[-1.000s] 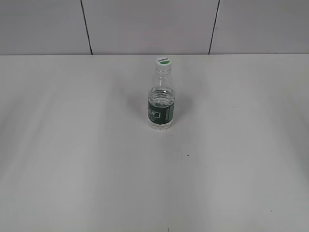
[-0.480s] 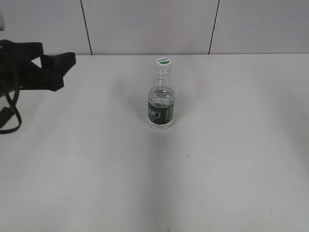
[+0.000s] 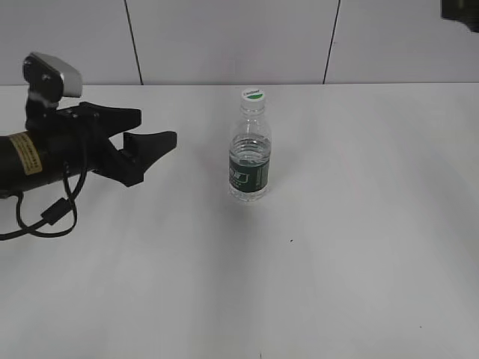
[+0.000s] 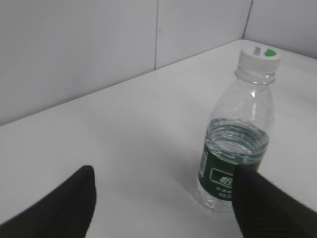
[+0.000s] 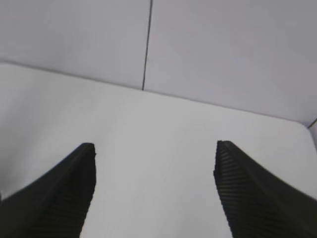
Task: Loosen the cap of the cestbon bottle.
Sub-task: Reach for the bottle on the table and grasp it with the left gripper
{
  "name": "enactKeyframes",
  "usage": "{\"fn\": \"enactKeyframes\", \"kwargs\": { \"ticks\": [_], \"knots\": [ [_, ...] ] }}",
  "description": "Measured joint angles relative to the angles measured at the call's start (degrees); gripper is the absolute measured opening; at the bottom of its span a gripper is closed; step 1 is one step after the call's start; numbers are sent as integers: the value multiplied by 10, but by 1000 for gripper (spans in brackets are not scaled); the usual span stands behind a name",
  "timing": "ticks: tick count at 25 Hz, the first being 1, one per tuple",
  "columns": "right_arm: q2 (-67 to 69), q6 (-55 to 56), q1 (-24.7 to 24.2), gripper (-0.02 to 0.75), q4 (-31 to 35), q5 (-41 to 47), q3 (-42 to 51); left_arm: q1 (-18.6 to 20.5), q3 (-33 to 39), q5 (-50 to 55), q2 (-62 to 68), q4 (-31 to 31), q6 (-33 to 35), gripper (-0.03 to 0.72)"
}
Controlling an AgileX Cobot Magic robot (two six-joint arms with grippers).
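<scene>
The cestbon bottle (image 3: 249,161) stands upright near the middle of the white table (image 3: 337,247); it is clear and ribbed with a dark green label and some water inside. Its white cap (image 3: 254,94) with a green mark is on the neck. The bottle (image 4: 233,148) and cap (image 4: 258,53) also show in the left wrist view. My left gripper (image 3: 153,127) is open and empty, at bottle height, well to the left of the bottle; in its wrist view (image 4: 163,181) the right finger overlaps the bottle's base. My right gripper (image 5: 154,146) is open and empty over bare table; the bottle is out of its view.
A grey panelled wall (image 3: 224,37) with dark seams runs along the table's far edge. A dark piece of the right arm (image 3: 460,11) shows at the top right corner. A cable (image 3: 45,217) hangs under the left arm.
The left arm has come in from the left edge and moved right towards the bottle. A dark part of the right arm has appeared at the top right. The bottle has not moved.
</scene>
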Motion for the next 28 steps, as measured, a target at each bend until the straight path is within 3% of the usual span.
{"fn": "enactKeyframes", "kwargs": {
  "ticks": [5, 8, 12, 20, 28],
  "knots": [
    [79, -18, 45, 568, 47, 124, -82, 0, -62, -6, 53, 105, -51, 516],
    [111, -67, 48, 568, 101, 180, -129, -4, -88, -21, 84, 135, -55, 516],
    [148, -116, 49, 568, 160, 264, -195, -13, -118, -47, 127, 153, -57, 519],
    [233, -125, 49, 568, 179, 420, -343, -43, -192, -56, 191, 177, -58, 535],
    [291, -124, 70, 568, 176, 471, -450, -61, -222, -55, 218, 182, -58, 538]
  ]
}}
